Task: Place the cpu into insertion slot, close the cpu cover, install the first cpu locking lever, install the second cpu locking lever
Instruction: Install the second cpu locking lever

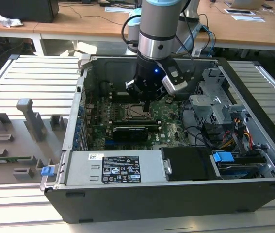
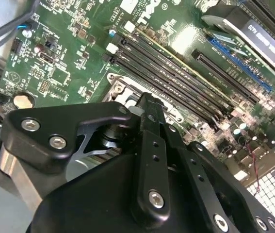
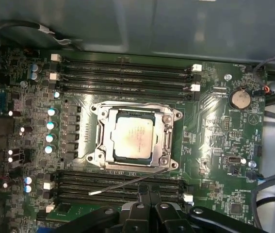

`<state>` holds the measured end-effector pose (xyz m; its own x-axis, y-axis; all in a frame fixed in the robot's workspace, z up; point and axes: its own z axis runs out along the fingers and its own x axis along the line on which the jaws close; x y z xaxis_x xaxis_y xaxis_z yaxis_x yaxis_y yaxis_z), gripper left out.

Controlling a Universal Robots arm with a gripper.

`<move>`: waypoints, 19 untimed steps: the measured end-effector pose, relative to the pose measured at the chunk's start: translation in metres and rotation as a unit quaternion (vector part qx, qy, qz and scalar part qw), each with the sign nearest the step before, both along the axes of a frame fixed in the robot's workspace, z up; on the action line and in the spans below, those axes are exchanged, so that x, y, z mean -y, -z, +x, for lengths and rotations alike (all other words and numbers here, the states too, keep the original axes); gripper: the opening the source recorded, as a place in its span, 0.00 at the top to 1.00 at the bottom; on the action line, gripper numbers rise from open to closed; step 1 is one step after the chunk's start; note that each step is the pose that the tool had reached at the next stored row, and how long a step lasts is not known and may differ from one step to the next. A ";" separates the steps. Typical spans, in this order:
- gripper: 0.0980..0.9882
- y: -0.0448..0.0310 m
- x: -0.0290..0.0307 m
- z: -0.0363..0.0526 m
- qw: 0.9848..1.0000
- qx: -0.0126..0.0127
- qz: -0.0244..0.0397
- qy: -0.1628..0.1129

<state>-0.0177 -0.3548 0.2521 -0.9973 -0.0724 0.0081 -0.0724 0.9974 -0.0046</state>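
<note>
In the first wrist view the cpu [image 3: 133,138] sat in the insertion slot [image 3: 158,141], with the cpu cover [image 3: 136,112] lying closed around it, so those two steps looked done. One thin locking lever [image 3: 127,183] stuck out free toward seven o'clock from the socket, seemingly not latched; the second lever's state was unclear. The end effector [image 3: 149,194] hovered at six o'clock of the socket, fingers closed together on nothing. In the exterior view it [image 1: 147,103] hung over the motherboard [image 1: 169,121].
</note>
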 end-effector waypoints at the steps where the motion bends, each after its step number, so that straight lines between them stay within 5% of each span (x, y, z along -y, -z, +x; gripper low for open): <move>1: 0.99 0.0025 0.0001 -0.0006 1.000 0.000 0.000 0.000; 19: 0.99 0.0347 0.0061 -0.0343 1.000 0.000 0.010 -0.007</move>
<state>-0.0521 -0.3608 0.2174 -0.9962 -0.0870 0.0066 -0.0869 0.9961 0.0145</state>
